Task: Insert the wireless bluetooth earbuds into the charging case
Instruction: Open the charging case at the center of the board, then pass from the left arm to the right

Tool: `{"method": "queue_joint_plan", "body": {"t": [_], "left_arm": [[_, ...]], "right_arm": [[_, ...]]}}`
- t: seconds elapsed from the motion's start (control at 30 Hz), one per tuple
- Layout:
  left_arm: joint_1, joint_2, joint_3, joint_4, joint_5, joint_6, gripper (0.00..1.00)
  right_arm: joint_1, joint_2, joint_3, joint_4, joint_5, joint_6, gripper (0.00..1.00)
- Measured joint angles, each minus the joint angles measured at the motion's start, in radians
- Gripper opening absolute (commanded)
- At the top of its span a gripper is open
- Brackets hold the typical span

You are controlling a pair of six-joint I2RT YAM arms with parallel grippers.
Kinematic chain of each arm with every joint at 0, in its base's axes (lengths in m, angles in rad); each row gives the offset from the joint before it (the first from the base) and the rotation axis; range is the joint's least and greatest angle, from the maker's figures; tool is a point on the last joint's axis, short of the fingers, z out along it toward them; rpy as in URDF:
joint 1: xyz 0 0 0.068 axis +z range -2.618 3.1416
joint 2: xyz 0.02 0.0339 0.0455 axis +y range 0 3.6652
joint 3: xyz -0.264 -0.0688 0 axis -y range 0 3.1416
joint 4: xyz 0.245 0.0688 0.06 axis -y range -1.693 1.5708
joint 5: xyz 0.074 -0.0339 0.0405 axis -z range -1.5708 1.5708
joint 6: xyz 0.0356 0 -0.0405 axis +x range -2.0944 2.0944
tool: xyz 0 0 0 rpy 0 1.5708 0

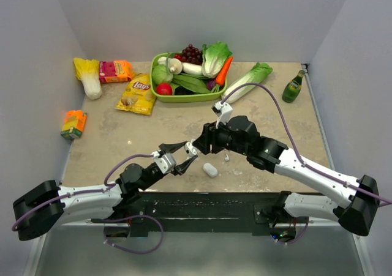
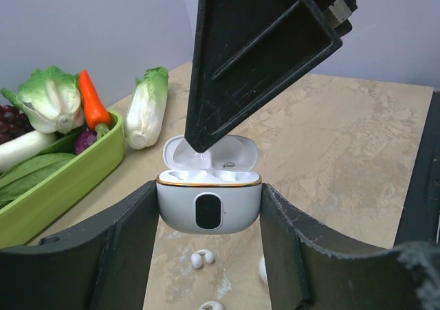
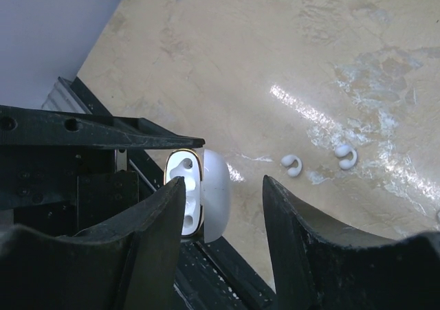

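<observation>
Between the left fingers (image 2: 124, 248), the white charging case (image 2: 209, 210) stands open

Low in the middle of the top view, the charging case (image 2: 209, 214) sits clamped between the fingers of the left gripper (image 2: 208, 194), its lid standing up behind it. The right gripper (image 3: 223, 183) reaches in from the right with fingers spread, one fingertip at the case's mouth. Two earbuds (image 3: 293, 164) lie side by side on the table (image 1: 122, 141), right of the case in the right wrist view and apart from it. A second case (image 1: 210, 169) lies just below and right of the grippers. At top centre stands a tray (image 1: 190, 98) of vegetables, with a cabbage (image 1: 248, 82) just right of it and a bottle (image 1: 293, 87) further right. Left of the tray lie a chip bag (image 1: 137, 94), a packet (image 1: 115, 71) and a leafy vegetable (image 1: 87, 74). A box (image 1: 73, 123) sits at the left edge.
</observation>
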Motion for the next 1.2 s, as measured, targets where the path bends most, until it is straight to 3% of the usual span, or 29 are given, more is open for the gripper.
{"method": "queue_joint_plan", "body": {"t": [0.43,0.83,0.97,1.07,1.1,1.13,1.2], "left_arm": [[-0.006,-0.001,-0.002,0.004,-0.001,0.001,0.0],[-0.006,0.002,-0.008,0.011,-0.008,0.0,0.0],[-0.007,0.002,-0.018,0.019,-0.008,0.0,0.0],[-0.007,0.003,-0.02,0.022,-0.008,0.0,0.0],[-0.007,0.003,-0.02,0.023,-0.008,0.0,0.0],[-0.007,0.005,-0.02,0.023,-0.008,0.0,0.04],[-0.007,0.006,-0.02,0.023,-0.013,-0.002,0.18]], "right_arm": [[-0.016,0.024,0.0,0.006,-0.024,0.001,0.41],[-0.024,0.045,-0.01,0.016,-0.05,0.001,0.39],[-0.025,0.05,-0.011,0.016,-0.054,0.003,0.32],[-0.025,0.05,-0.011,0.02,-0.063,0.01,0.17],[-0.025,0.05,-0.011,0.023,-0.069,0.009,0.06],[-0.024,0.049,-0.011,0.023,-0.072,0.007,0.0],[-0.024,0.048,-0.011,0.022,-0.068,0.0,0.0]]}}
